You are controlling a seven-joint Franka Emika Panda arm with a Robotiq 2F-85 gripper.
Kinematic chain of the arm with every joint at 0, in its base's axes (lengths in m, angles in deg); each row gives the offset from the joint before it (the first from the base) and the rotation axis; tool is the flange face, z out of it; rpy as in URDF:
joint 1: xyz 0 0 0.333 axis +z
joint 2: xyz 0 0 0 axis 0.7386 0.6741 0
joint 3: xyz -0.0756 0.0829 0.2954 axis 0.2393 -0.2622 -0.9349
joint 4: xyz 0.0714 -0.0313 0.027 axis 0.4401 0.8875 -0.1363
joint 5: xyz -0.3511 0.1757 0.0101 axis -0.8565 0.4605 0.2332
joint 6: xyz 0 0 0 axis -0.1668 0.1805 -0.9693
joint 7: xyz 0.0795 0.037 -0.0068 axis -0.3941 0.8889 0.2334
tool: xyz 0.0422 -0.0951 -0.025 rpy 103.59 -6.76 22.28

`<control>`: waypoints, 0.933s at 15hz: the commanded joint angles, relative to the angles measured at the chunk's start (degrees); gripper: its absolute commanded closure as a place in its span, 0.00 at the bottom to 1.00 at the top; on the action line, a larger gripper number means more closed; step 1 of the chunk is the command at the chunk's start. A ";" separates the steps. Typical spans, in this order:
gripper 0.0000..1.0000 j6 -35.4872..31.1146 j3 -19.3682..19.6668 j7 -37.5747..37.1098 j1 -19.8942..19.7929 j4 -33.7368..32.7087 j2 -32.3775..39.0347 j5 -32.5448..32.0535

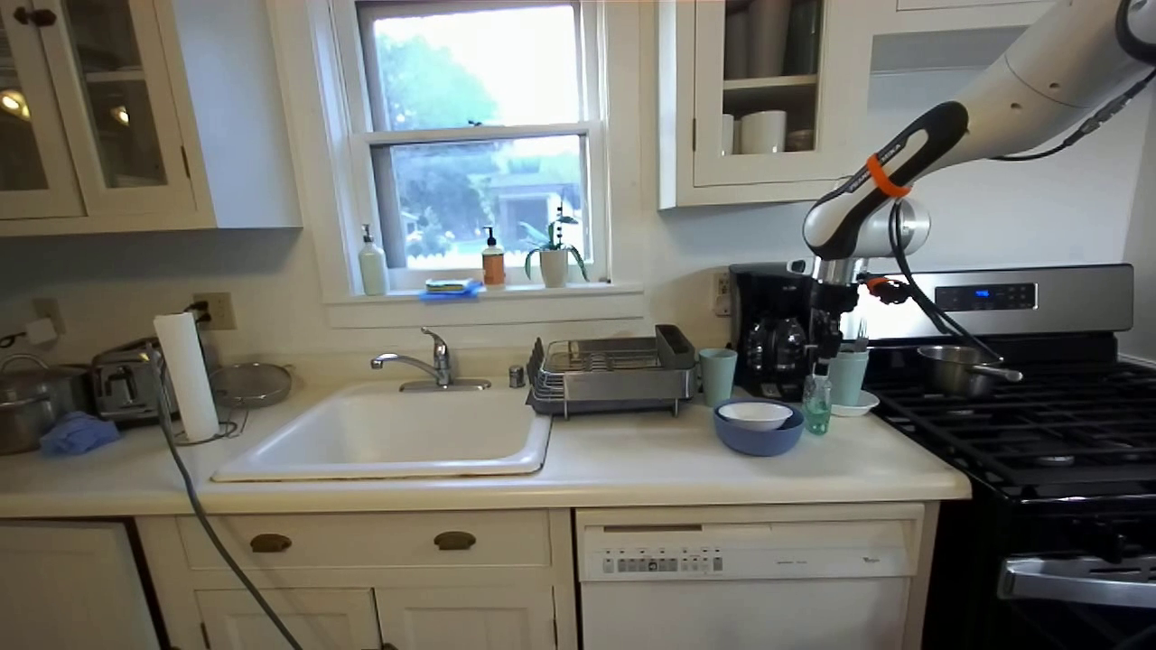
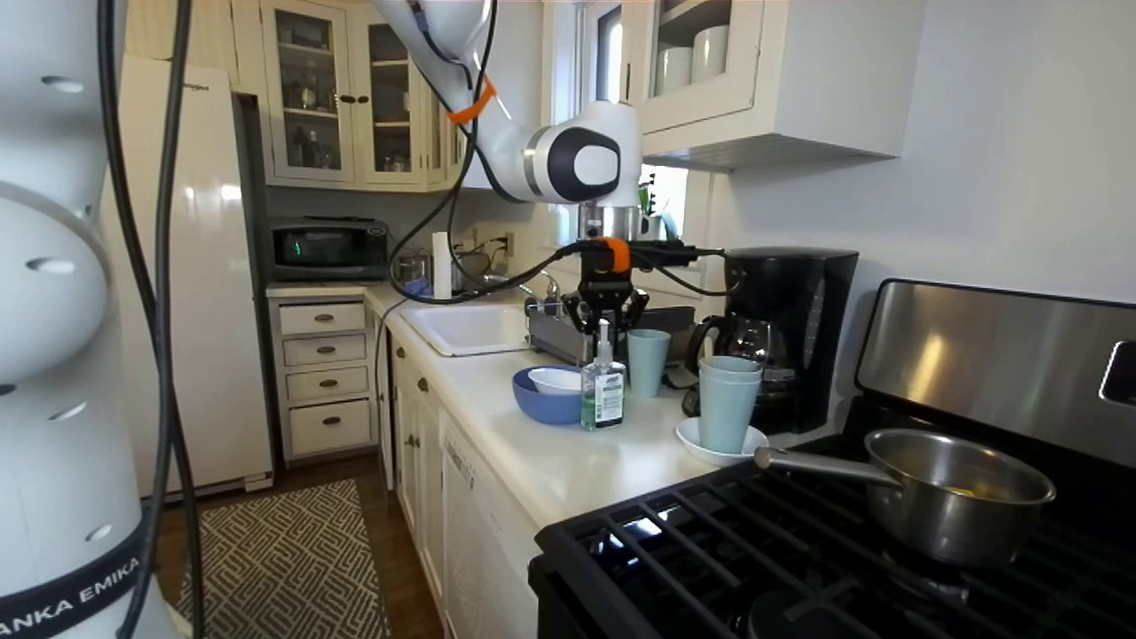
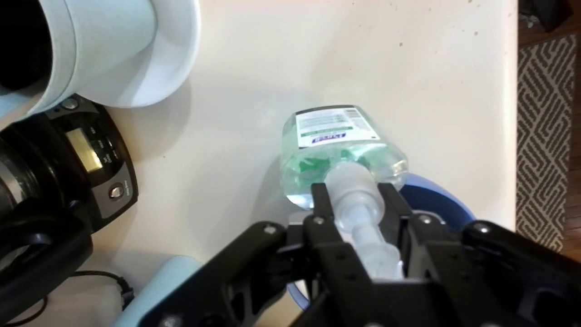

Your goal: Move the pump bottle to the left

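Pump bottle (image 2: 603, 390) upright, top held between 2 fingers (image 3: 322, 200), arm (image 2: 577, 164) bent downward.

So the pump bottle (image 2: 603, 390) is a slim see-through thing, green-tinted, with a pale pump top (image 2: 604, 344) and a white label (image 2: 610, 399). It's upright a little above the counter (image 2: 577, 470), just right of the blue bowl (image 2: 546, 410) in both exterior views; can't tell if they're touching tbh.
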 commanded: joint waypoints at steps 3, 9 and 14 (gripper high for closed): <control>0.92 0.66 -0.97 6.01 -0.49 -1.08 0.75 -0.06; 0.92 0.88 -1.55 7.70 -0.04 -1.71 1.76 -0.75; 0.92 1.06 -2.10 10.16 -0.13 -1.91 2.32 -0.55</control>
